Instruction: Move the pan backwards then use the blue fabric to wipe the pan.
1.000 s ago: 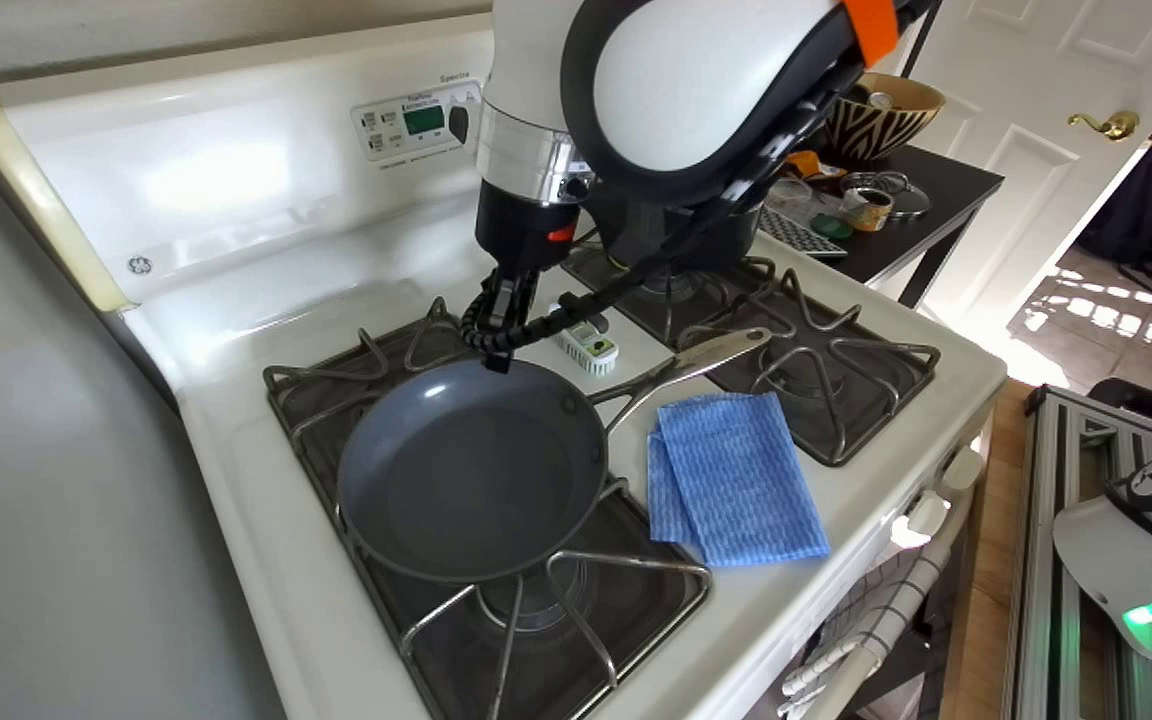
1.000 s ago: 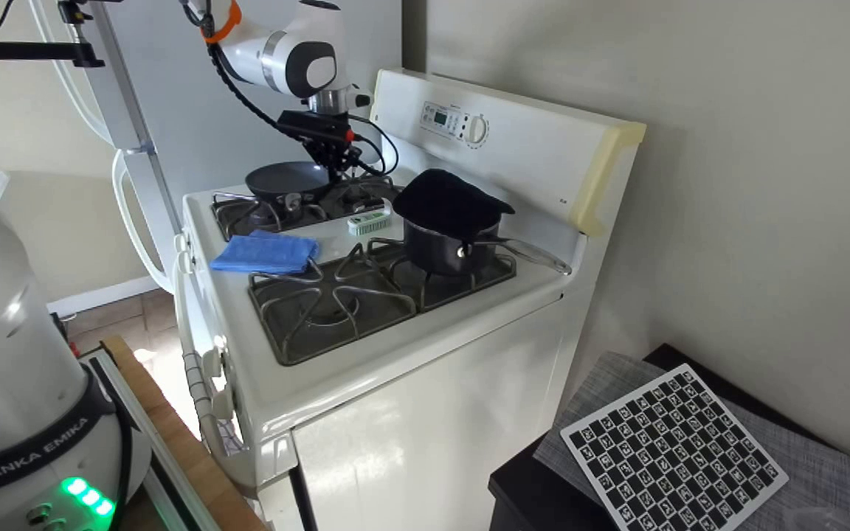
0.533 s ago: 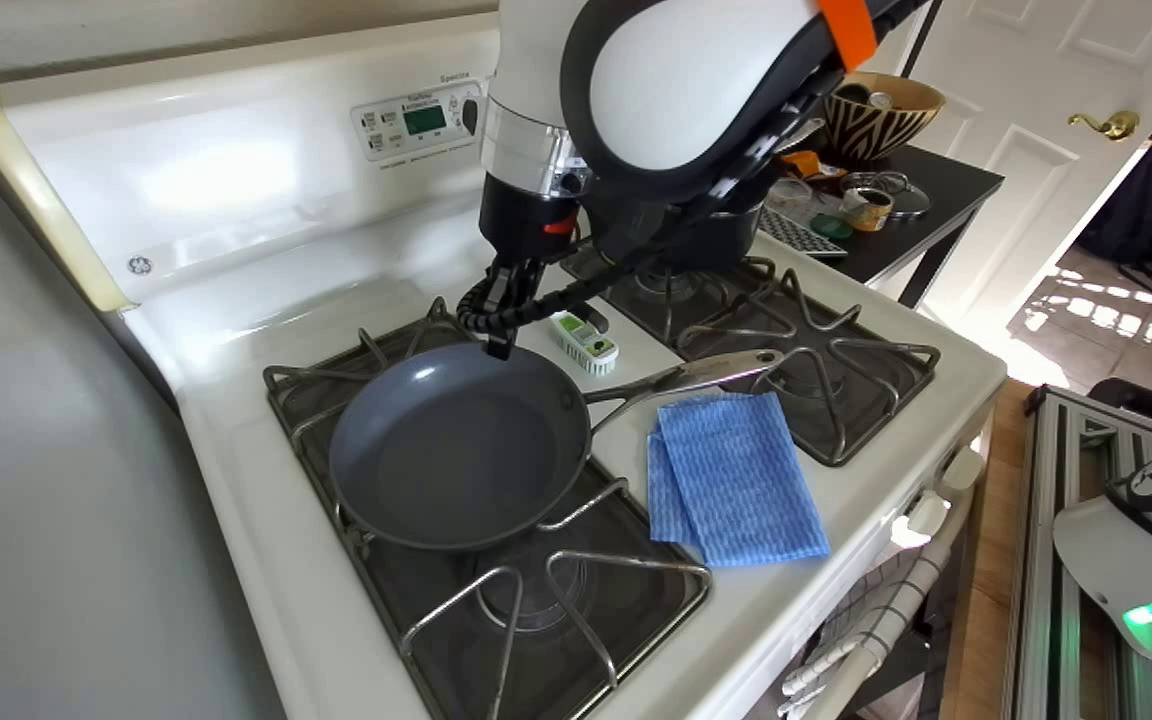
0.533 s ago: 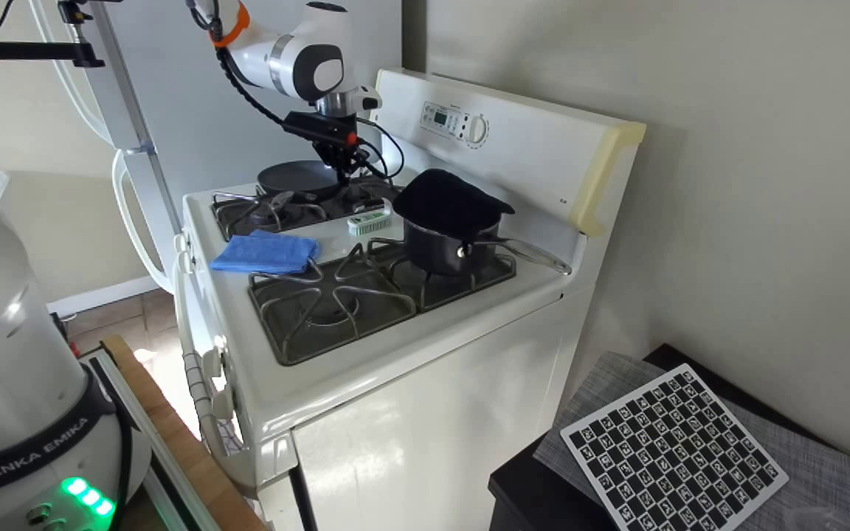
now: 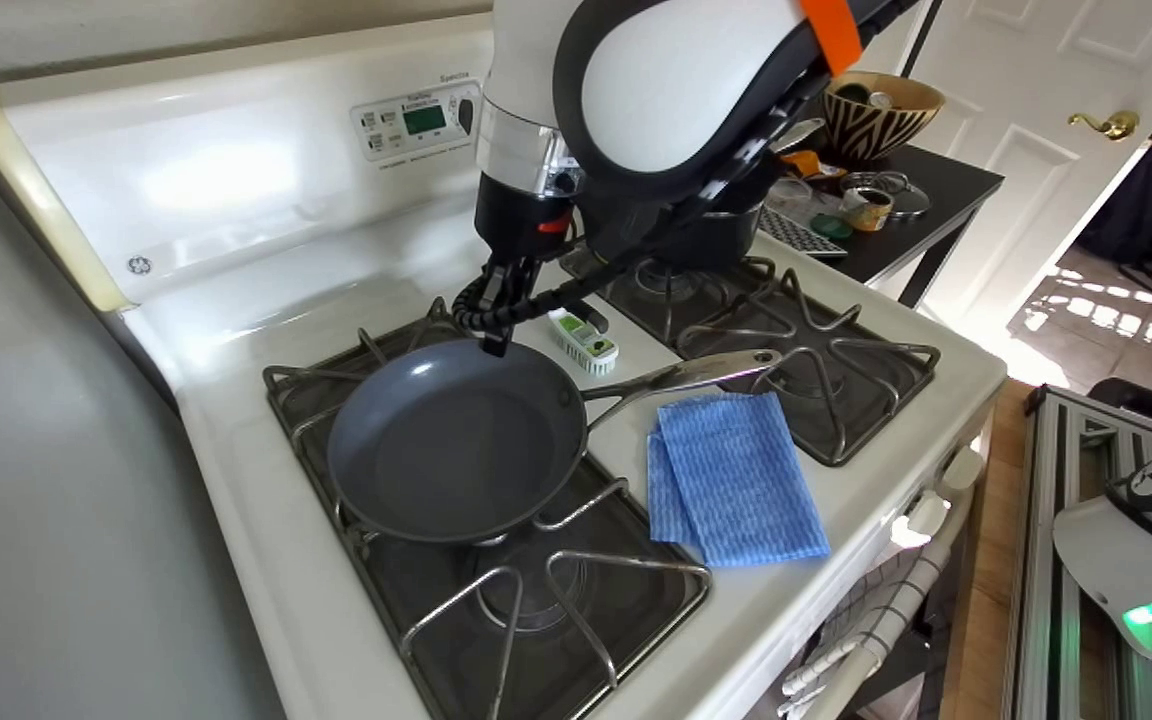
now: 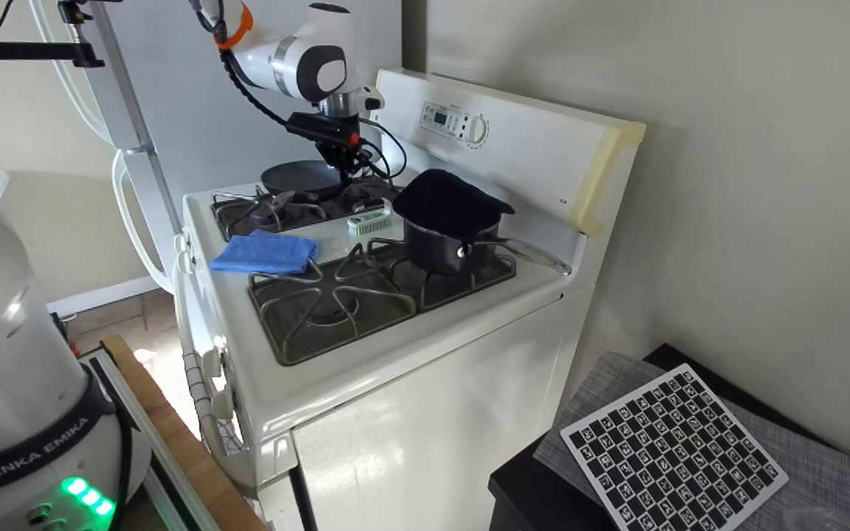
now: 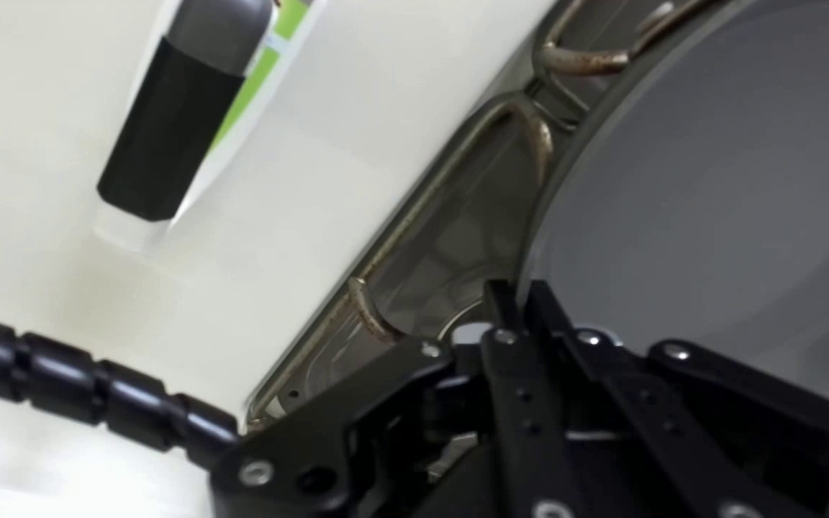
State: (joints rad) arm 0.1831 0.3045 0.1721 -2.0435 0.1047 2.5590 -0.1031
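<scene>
Stove top [image 5: 271, 520]: white, glossy, with two dark sunken wells [image 5: 651, 607] spanned by wire grates [image 5: 636, 563].
Pan [image 5: 466, 450]: over one set of grates, nearer the control panel [image 5: 418, 122] than the front edge; how much of its base touches the grates is hidden.
Blue fabric [image 5: 736, 480]: folded, lying flat on the white strip [image 5: 636, 345] between the wells, toward the front edge.
Brush [image 5: 586, 345]: green and white, dark-handled, on the same strip, farther back.
Black pot [image 6: 432, 251]: on the other grates, at the rear.
Dark side table [image 6: 521, 490]: a grey woven mat [image 6: 609, 380]; a striped bowl [image 5: 881, 115].
</scene>
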